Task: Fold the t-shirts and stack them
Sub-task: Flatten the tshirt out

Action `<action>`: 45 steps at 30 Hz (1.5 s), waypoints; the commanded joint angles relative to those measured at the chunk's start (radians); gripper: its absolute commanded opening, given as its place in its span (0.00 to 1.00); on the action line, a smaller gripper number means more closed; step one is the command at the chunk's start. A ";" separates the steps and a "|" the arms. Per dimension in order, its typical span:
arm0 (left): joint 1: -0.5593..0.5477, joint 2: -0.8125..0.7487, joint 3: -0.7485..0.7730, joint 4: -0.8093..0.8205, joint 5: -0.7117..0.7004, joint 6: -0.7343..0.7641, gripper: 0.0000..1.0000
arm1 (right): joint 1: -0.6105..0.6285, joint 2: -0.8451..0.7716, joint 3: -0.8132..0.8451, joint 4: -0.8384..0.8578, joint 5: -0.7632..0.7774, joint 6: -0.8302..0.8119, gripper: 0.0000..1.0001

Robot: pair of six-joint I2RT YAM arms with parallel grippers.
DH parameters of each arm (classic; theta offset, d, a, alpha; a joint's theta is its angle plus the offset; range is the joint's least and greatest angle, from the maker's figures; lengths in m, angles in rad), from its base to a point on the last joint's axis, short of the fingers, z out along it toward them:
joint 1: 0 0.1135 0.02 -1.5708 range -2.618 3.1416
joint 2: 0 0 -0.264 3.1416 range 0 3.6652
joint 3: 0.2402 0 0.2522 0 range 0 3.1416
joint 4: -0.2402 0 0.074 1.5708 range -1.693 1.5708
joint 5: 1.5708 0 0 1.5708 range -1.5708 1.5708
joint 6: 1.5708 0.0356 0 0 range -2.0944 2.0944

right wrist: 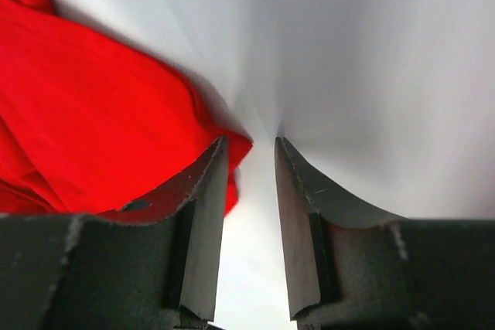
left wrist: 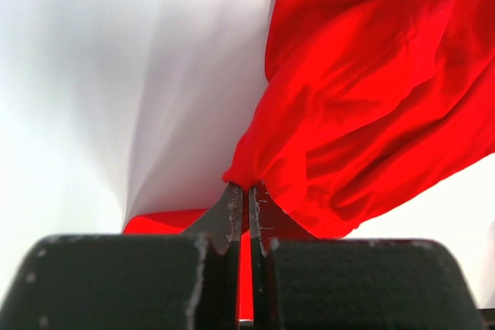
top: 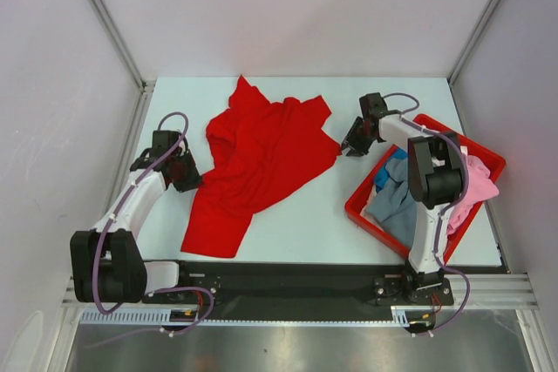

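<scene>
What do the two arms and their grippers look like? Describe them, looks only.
Both the left arm and right arm have white links joined by bulky black joint housings. A lilac cable loops along each. The left gripper and right gripper are black, with dark fingers that taper to thin tips and have smooth grey inner faces.

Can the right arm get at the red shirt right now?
Probably yes: the right gripper is open, a corner of the red shirt lies at its tips, nothing between.

arms [top: 131,202]: white, blk joints | cables [top: 173,115]: purple | L tool [left wrist: 247,195]: blk/grey
</scene>
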 commanded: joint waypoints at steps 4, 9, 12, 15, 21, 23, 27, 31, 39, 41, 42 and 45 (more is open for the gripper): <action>-0.001 -0.031 0.002 0.022 0.014 0.005 0.00 | -0.027 -0.139 -0.119 -0.010 0.134 0.101 0.38; 0.001 -0.032 -0.005 0.024 0.016 0.009 0.00 | -0.024 -0.151 -0.073 -0.045 0.078 0.022 0.43; 0.002 -0.023 -0.005 0.025 0.020 0.011 0.00 | 0.013 -0.163 -0.093 -0.007 0.061 0.046 0.49; 0.002 -0.017 0.002 0.028 0.034 0.009 0.00 | 0.028 -0.150 -0.090 0.004 0.065 0.092 0.53; 0.002 -0.018 0.009 0.021 0.033 0.019 0.00 | 0.030 -0.094 -0.068 0.004 0.096 0.187 0.51; 0.002 -0.028 0.006 0.022 0.031 0.014 0.00 | 0.024 -0.090 -0.087 0.013 0.110 0.221 0.49; 0.002 -0.035 -0.003 0.019 0.030 0.016 0.01 | 0.009 -0.058 -0.093 0.043 0.101 0.255 0.44; 0.002 -0.044 -0.005 0.018 0.031 0.016 0.00 | 0.007 -0.050 -0.099 0.033 0.094 0.301 0.42; 0.035 -0.041 -0.006 0.022 0.033 0.008 0.00 | -0.008 -0.019 -0.125 0.098 0.049 0.327 0.28; 0.038 -0.035 0.002 0.025 0.031 0.006 0.00 | -0.014 -0.004 -0.116 0.105 0.038 0.330 0.16; 0.042 -0.032 0.005 0.025 0.033 0.003 0.00 | -0.018 -0.002 -0.114 0.110 0.042 0.322 0.08; 0.059 -0.009 0.014 0.054 0.031 -0.017 0.00 | -0.037 -0.007 -0.069 0.067 0.085 0.244 0.00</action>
